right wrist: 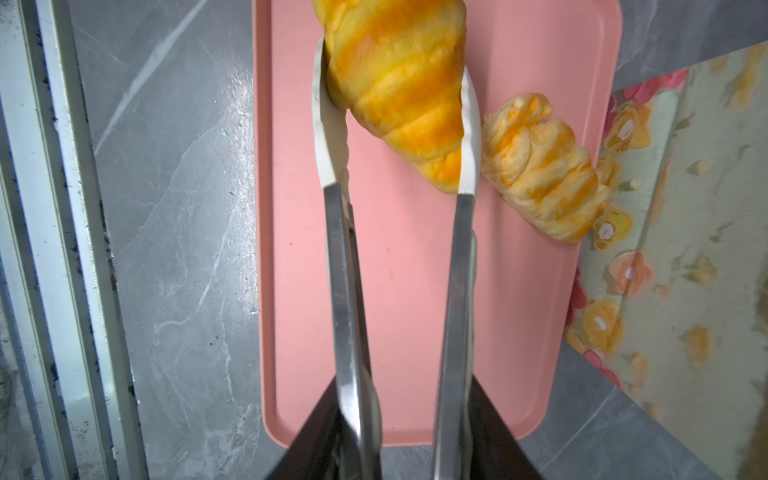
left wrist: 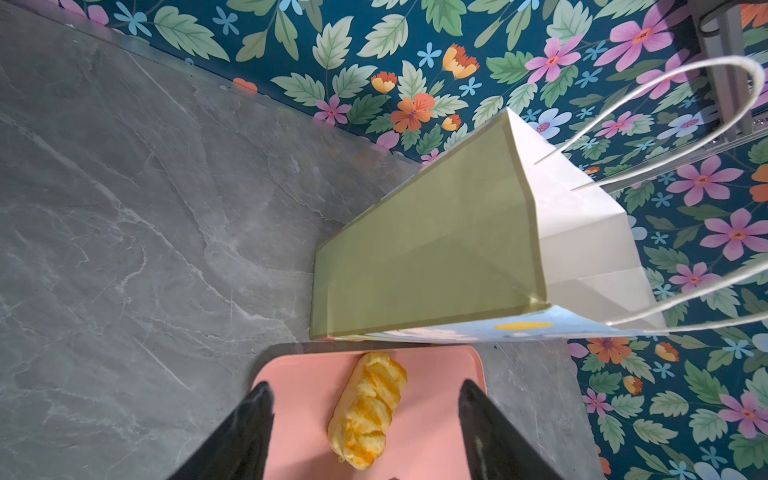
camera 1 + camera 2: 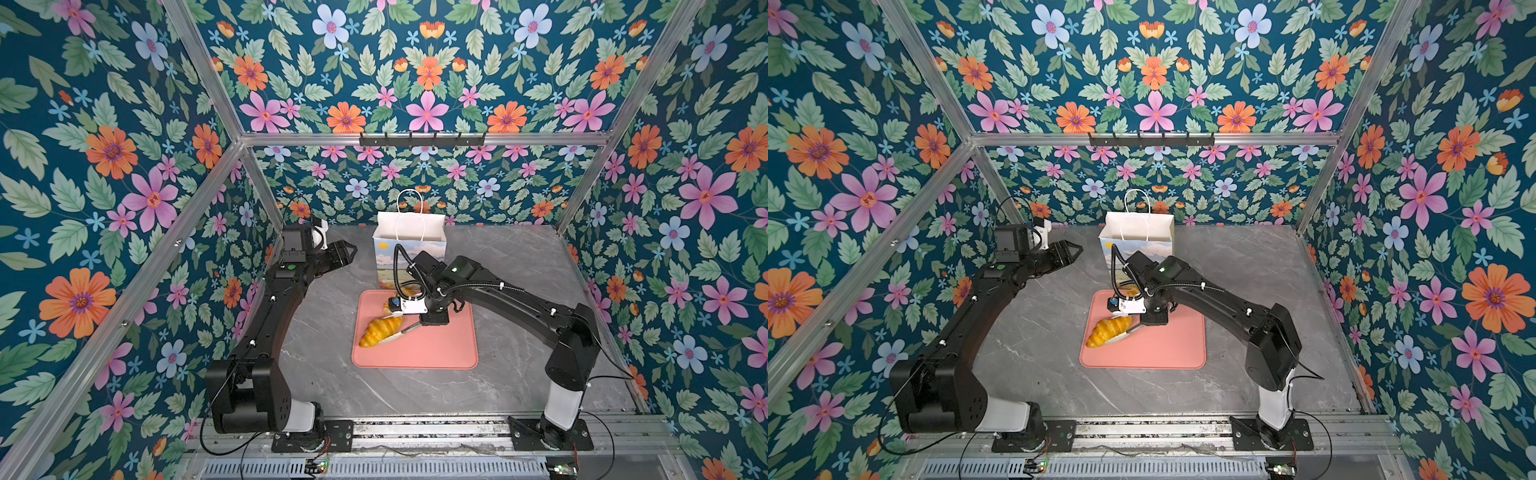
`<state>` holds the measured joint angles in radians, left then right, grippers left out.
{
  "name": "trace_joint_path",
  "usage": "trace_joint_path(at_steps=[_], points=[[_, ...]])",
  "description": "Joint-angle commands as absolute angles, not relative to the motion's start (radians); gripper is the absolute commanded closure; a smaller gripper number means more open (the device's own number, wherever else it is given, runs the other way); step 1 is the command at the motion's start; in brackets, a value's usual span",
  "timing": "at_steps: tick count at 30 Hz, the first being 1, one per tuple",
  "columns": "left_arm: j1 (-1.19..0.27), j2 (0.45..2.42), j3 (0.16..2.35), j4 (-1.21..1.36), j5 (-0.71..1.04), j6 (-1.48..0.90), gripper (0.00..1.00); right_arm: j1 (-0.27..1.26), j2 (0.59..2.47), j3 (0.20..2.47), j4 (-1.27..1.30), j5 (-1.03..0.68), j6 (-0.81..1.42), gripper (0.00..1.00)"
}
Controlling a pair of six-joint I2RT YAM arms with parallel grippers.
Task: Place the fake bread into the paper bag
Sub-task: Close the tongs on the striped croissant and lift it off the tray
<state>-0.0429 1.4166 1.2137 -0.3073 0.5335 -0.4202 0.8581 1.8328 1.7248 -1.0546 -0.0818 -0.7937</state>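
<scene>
Two pieces of fake bread lie outside the paper bag (image 3: 409, 232), both on the pink tray (image 3: 436, 349): a ridged croissant (image 3: 381, 331) at the tray's near left, and a braided piece (image 2: 368, 409) at its far edge, just in front of the bag. The bag stands upright and open at the far middle of the table, touching or almost touching the tray. Its floor is hidden in every view, so whether any bread is already inside cannot be told.

The right gripper (image 1: 405, 415) is clenched on a pair of metal tongs (image 1: 345, 291), whose white tips straddle the croissant's narrow end and press against both its sides. The croissant appears to rest on the tray, not yet lifted.

The left gripper (image 3: 351, 249) hangs released and empty, raised to the left of the bag.

By this judgement, the step in hand is the pickup of the croissant. Its carry to the bag and drop remain, then the same for the braided piece.
</scene>
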Motion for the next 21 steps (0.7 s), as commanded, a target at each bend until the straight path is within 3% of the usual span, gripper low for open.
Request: trace_joint_path(at_steps=[1,21], points=[[-0.041,1.419,1.223,-0.289,0.546,-0.419,0.29,0.862,1.802,1.726,-1.068,-0.111,-0.765,0.59],[-0.042,1.454,1.262,-0.242,0.579,-0.470,0.29,0.864,1.563,1.618,-1.157,-0.146,-0.563,0.58]])
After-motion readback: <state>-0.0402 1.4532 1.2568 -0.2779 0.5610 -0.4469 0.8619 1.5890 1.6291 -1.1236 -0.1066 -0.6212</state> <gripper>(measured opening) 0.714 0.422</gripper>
